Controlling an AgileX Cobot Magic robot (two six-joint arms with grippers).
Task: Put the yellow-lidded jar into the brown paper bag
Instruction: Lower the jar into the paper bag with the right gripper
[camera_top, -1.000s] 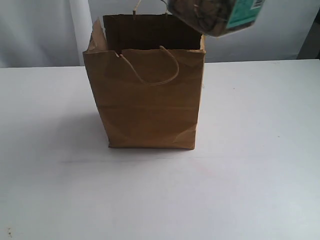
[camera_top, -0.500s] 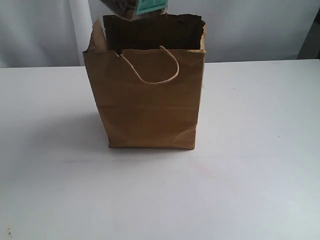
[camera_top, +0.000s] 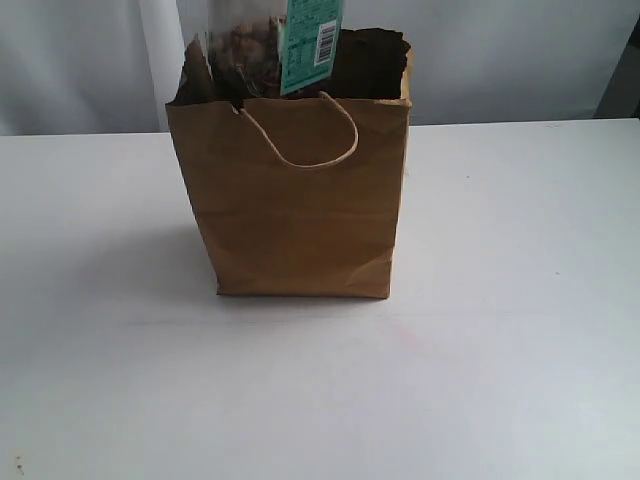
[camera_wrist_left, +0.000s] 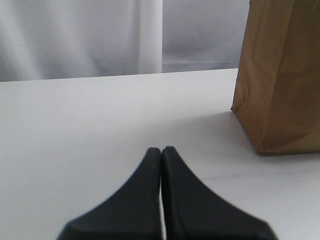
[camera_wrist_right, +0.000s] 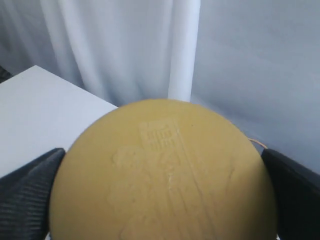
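Nearest in the left wrist view, the black left gripper (camera_wrist_left: 161, 152) hangs low over the bare white table (camera_top: 320, 400). Its two fingers are pressed tip to tip with nothing between them, and it is well clear of the load.

At the centre of the exterior frame stands the upright brown kraft-paper bag (camera_top: 300, 210). A thin twisted-paper handle (camera_top: 330, 160) droops over its front wall. The small clear squarish plastic jar (camera_top: 240, 55), with brown nuts inside, sits in the bag's ragged mouth at upper centre-left. Its base is hidden behind the front rim, its teal-and-white label (camera_top: 310, 40) faces out, and its top runs off the upper edge. Behind everything hangs a pale white curtain (camera_top: 90, 60).

In the right wrist view the wide mustard-yellow lid (camera_wrist_right: 162, 165) fills the lower frame. The right gripper (camera_wrist_right: 162, 200) clamps it, with ribbed dark fingers (camera_wrist_right: 27, 200) pressed against opposite sides of the rim.

The jar looks stiff, smooth-walled and fairly light, though the loose nuts may shift its weight. The lid's rim seems the best place to hold, since it is broader and less slippery than the clear walls. The thin paper would likely buckle, or the bag tip, if the base caught the rim.
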